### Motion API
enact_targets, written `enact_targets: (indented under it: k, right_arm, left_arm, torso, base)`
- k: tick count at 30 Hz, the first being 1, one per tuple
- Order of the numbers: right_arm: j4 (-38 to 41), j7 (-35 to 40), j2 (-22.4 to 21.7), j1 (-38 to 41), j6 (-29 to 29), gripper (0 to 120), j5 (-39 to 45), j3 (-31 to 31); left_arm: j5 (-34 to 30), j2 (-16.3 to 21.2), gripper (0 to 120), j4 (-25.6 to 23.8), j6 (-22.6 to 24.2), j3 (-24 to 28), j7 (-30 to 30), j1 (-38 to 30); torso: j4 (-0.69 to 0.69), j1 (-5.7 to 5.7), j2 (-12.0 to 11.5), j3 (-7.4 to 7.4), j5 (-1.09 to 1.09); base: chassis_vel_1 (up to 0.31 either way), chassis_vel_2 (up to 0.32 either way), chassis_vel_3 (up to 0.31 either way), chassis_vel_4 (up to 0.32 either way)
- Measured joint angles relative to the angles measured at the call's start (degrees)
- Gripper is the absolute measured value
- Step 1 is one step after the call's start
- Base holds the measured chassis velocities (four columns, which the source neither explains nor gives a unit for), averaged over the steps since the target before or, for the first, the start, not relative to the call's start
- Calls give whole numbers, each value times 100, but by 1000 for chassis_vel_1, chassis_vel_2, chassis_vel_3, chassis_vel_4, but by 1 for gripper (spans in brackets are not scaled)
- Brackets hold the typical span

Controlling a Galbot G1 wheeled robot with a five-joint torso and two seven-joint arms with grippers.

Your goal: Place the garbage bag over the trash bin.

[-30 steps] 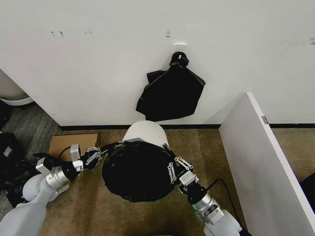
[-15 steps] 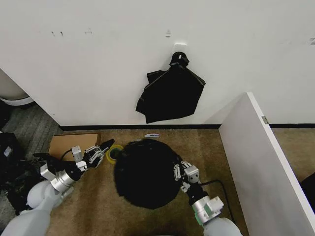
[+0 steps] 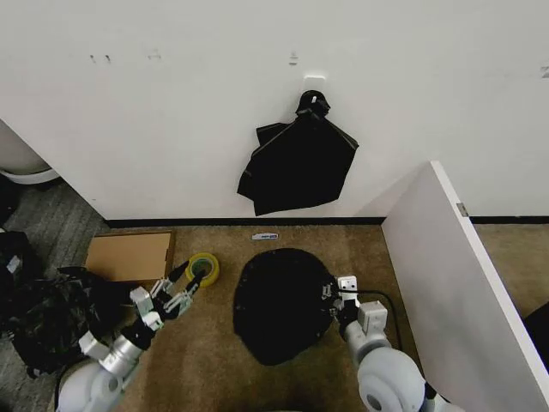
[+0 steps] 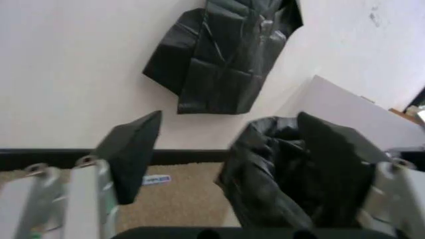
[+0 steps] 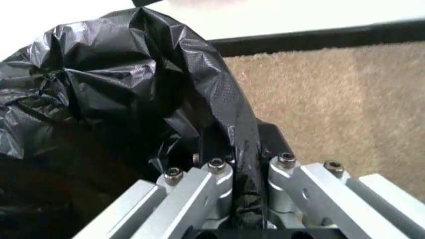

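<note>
The garbage bag (image 3: pixel 281 305) now sits lower; right end effector (image 3: pixel 330 296) stays clamped on it, left end effector (image 3: pixel 178 289) has let go, fingers apart.

The garbage bag (image 3: pixel 281 302) is glossy black all over, crinkly with grey highlights up close. Another black bag (image 3: pixel 298 163) hangs on the white wall (image 3: pixel 171 112). Carpet (image 3: pixel 206 360) is tan-brown, with a black baseboard (image 3: pixel 214 222) strip. Cardboard box (image 3: pixel 129 256) is plain brown, tape roll (image 3: pixel 203 268) is yellow with a greenish inside. Backpack (image 3: pixel 47 318) is dark camo. Both grippers are silver metal, and the left gripper (image 4: pixel 222 149) has black pads.
</note>
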Motion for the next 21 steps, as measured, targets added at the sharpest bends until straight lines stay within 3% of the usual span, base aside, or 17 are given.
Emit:
enact_targets:
  k: [6, 14, 21]
  right_arm:
    - [-344, -48, 71, 97, 168, 1, 97, 24]
    - [-757, -309, 235, 131, 735, 1, 613, 27]
    - [-1082, -675, 280, 74, 1139, 1, 231, -41]
  left_arm:
    - [94, -222, 100, 8, -45, -6, 381, 104]
    - [113, -397, 100, -118, -46, -20, 540, 145]
    - [43, -419, 100, -196, -55, -92, 598, 219]
  torso:
    - [0, 1, 0, 0, 0]
    - [1, 0, 0, 0, 0]
    - [0, 0, 0, 0, 0]
  base:
    - [0, 0, 0, 0]
    - [0, 0, 0, 0]
    - [0, 0, 0, 0]
